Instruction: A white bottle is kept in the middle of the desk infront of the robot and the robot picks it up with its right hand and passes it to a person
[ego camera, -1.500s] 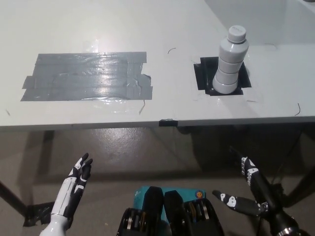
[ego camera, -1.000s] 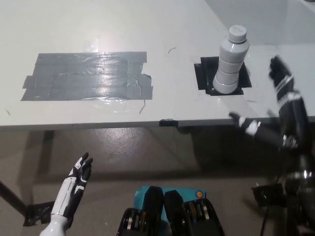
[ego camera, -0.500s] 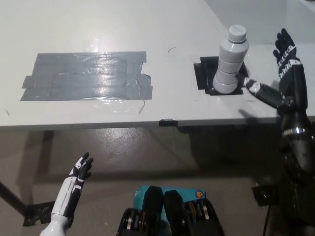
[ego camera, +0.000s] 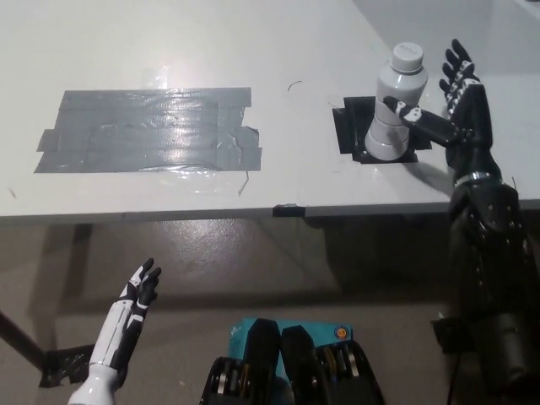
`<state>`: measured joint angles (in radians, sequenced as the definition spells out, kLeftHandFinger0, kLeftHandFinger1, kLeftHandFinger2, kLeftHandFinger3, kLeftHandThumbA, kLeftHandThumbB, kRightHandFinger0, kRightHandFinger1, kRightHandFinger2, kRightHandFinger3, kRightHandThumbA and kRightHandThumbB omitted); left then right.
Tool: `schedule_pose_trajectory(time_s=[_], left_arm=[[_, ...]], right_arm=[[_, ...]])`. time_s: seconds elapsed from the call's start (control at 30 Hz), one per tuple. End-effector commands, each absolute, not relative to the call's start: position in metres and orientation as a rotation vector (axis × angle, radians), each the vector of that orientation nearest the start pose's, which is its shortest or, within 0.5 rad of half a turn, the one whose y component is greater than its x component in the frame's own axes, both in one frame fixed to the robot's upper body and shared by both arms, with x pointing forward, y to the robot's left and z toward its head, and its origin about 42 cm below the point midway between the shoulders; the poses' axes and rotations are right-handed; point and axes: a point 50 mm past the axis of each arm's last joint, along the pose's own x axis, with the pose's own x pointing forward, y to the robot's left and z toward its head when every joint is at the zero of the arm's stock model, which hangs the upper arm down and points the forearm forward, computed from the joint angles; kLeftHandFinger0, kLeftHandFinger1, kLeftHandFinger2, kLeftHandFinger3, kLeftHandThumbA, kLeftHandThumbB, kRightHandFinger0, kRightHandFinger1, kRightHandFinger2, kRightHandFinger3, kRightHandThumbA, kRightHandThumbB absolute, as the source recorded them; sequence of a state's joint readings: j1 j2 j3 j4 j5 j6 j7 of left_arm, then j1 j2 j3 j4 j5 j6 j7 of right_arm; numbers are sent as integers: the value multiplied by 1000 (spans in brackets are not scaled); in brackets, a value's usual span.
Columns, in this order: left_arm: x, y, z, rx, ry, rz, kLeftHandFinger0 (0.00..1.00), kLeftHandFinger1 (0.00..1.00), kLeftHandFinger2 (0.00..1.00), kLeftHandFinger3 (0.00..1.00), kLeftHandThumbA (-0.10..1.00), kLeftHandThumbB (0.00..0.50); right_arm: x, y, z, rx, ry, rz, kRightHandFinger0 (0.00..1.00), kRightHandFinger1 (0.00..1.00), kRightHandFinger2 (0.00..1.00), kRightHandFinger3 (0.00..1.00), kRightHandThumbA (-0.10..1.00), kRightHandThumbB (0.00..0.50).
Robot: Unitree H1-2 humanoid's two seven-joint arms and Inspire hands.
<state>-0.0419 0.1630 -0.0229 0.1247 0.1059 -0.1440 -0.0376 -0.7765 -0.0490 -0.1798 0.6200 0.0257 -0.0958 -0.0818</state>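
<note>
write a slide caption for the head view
Black right hand open beside the white bottle standing on the desk; white left hand rests low.

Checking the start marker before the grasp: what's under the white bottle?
A black tape patch on the desk; the white bottle stands on it. The patch's middle is covered by the bottle's base.

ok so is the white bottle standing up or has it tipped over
Upright. The white bottle stands on the black tape patch, cap on top, while the open right hand reaches around it, thumb across its front.
</note>
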Motion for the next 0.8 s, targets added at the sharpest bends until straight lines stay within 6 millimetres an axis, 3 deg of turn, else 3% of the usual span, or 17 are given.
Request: schedule_pose_trajectory(time_s=[0.0,0.27,0.43,0.53,0.63,0.67,0.77], left_arm=[[303,253,98,286,-119,-97,1000,1000,1000,1000,992,254],[304,253,99,283,-123,-102,1000,1000,1000,1000,986,258],[305,254,101,292,-124,-104,1000,1000,1000,1000,994,254],[306,255,101,288,-129,-103,1000,1000,1000,1000,990,267],[307,254,102,277,-135,-99,1000,1000,1000,1000,978,265],[306,254,102,280,-135,-99,1000,1000,1000,1000,980,267],[308,252,102,280,-132,-102,1000,1000,1000,1000,986,271]], right_arm=[[526,-196,264,26,-266,-65,1000,1000,1000,1000,1000,482],[540,-194,241,-12,-158,-62,1000,1000,1000,1000,1000,500],[549,-198,226,-21,-88,-44,1000,1000,1000,1000,952,472],[554,-199,223,-59,-61,-42,1000,1000,1000,1000,933,500],[559,-198,224,-66,-37,-53,1000,1000,1000,1000,743,499],[560,-197,224,-65,-29,-75,1000,1000,1000,1000,610,500],[565,-196,231,-109,-31,-110,1000,1000,1000,1000,484,493]])
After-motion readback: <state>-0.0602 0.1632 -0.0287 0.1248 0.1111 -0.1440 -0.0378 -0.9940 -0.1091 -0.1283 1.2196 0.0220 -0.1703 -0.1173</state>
